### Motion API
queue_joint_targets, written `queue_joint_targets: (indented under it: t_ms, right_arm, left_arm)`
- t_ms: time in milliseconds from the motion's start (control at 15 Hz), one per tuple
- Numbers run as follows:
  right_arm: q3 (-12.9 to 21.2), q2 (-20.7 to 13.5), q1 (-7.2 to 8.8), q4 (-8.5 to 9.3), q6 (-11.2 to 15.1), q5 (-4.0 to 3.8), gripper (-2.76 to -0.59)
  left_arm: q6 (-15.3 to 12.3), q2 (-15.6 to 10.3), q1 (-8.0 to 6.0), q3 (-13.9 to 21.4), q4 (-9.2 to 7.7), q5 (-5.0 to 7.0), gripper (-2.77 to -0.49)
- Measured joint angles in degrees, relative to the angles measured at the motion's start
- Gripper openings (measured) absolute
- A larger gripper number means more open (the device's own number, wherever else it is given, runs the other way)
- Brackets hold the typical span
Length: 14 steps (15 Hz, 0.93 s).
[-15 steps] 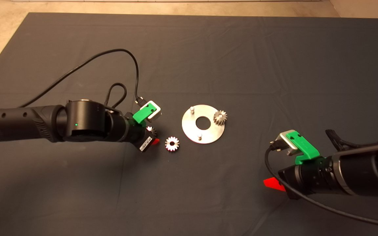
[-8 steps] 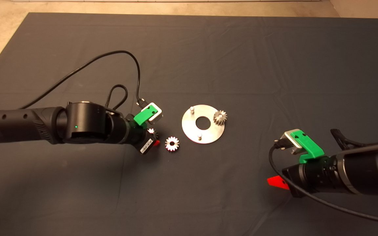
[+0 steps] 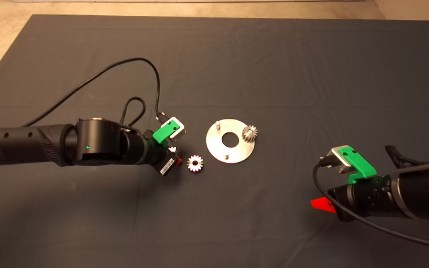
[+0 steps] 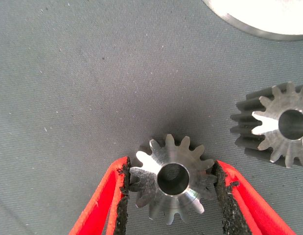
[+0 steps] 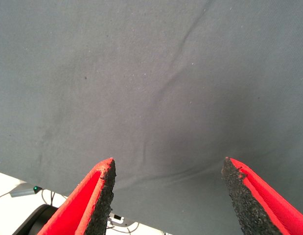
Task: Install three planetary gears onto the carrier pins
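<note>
A gear [image 4: 172, 177] on the mat is being pinched between the left gripper's [image 4: 172, 188] pads, second pick likely; one gear [image 3: 250, 133] is sitting on the disc [image 3: 214, 147], right gripper [image 5: 166, 188] is being held part open, empty; lift next

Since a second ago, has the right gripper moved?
Yes. The right gripper has drawn back from the disc, toward the head view's right edge; its fingers are open over bare mat.

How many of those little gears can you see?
3. One sits on a pin of the disc, one lies loose on the mat, and one is between the left gripper's fingers.
</note>
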Motion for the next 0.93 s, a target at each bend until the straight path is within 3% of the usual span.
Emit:
queue_joint_targets:
  t_ms: [933]
  right_arm:
    - [0.0, -3.1, 0.0, 0.0, -1.5, 0.08, -1.75]
  left_arm:
    - [0.2, 0.0, 1.13, 0.5, 2.05, -0.18, -2.34]
